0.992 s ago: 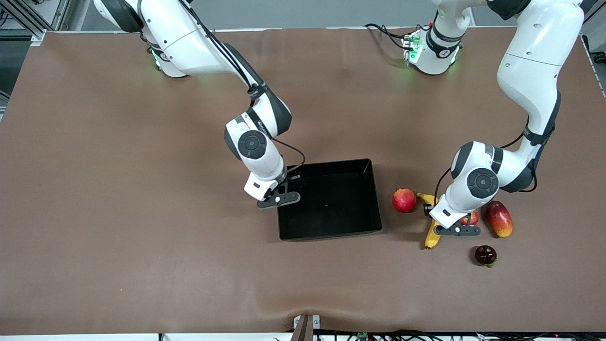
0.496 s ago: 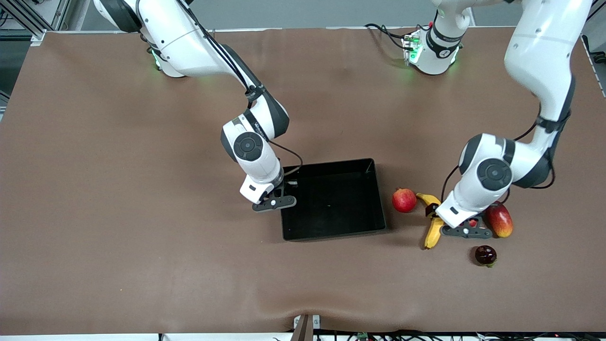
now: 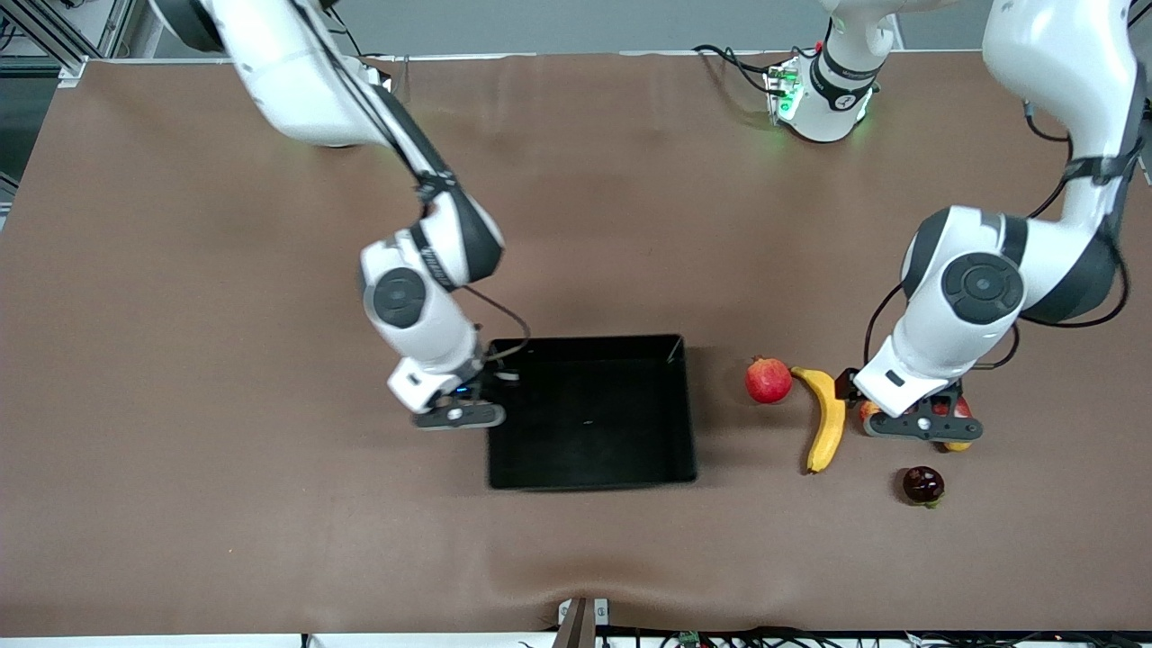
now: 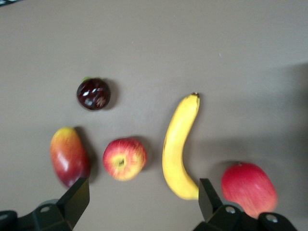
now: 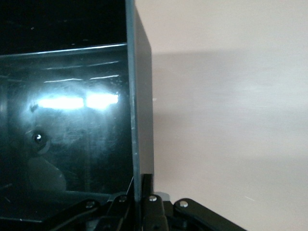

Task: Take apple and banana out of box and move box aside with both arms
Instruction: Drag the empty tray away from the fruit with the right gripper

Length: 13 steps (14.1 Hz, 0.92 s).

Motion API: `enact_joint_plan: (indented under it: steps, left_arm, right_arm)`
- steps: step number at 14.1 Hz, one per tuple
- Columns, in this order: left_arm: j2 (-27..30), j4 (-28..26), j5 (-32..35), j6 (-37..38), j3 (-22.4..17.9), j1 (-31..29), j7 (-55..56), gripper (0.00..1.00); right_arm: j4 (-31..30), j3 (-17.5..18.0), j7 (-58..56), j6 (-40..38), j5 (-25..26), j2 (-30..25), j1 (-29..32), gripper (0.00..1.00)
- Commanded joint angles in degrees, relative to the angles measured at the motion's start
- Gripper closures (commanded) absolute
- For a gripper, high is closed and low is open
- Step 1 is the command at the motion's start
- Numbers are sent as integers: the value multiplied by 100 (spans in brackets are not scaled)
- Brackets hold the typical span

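Note:
The black box [image 3: 589, 414] hangs over mid-table, and my right gripper [image 3: 461, 412] is shut on its wall at the right arm's end. In the right wrist view that thin wall [image 5: 142, 106] runs straight into the right gripper [image 5: 144, 186]. The yellow banana [image 3: 826, 416] lies beside the box toward the left arm's end. My left gripper [image 3: 922, 423] hangs open over the apple [image 3: 868, 411], which it mostly hides. In the left wrist view the apple [image 4: 124, 159] and banana [image 4: 179, 144] lie on the mat ahead of the empty left gripper [image 4: 142, 199].
A red pomegranate [image 3: 768, 380] sits between box and banana. A mango [image 3: 959, 445] lies mostly hidden under the left gripper. A dark round fruit [image 3: 922, 484] rests nearer the camera. In the left wrist view show the pomegranate [image 4: 249, 187], mango [image 4: 69, 156] and dark fruit [image 4: 93, 94].
My right gripper shut on the box wall and lifted the box and carried it toward the right arm's end and nearer the camera. My left gripper opened and shifted from the banana to over the apple.

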<state>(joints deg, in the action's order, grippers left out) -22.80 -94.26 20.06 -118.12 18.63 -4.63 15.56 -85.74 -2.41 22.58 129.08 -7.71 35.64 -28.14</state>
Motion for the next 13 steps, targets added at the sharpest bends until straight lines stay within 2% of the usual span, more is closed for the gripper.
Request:
enact_joint_plan:
  steps: [1,4,6,7,10,13]
  left_arm:
    - [302,687,-493,1199,88,-38,-79,0]
    - [784,962,-784,1975,62,-73,-88,0]
    - [1206,953,-1134,2370,44,-247,-105,0]
    - [1365,953,-1345,2546,45,-336,-106,0]
    - [1734,944,-1549,3039,27,-363,-114,0]
    - [2156,735,-1672,3321,9,-267,-106,0]
  right_arm:
    - [-241,109,-43,-505,-37,-706,448,100]
    - [-748,100,-35,-928,-37,-1434,870,100]
    - [-1661,91,-35,-868,-37,-2137,1038,100]
    - [-1926,91,-35,-797,-37,-2340,1195,100]
    - [-2157,91,-218,-937,-11,-2588,1774,100]
    - [-2254,100,-1096,-885,-11,-2553,2556,100]
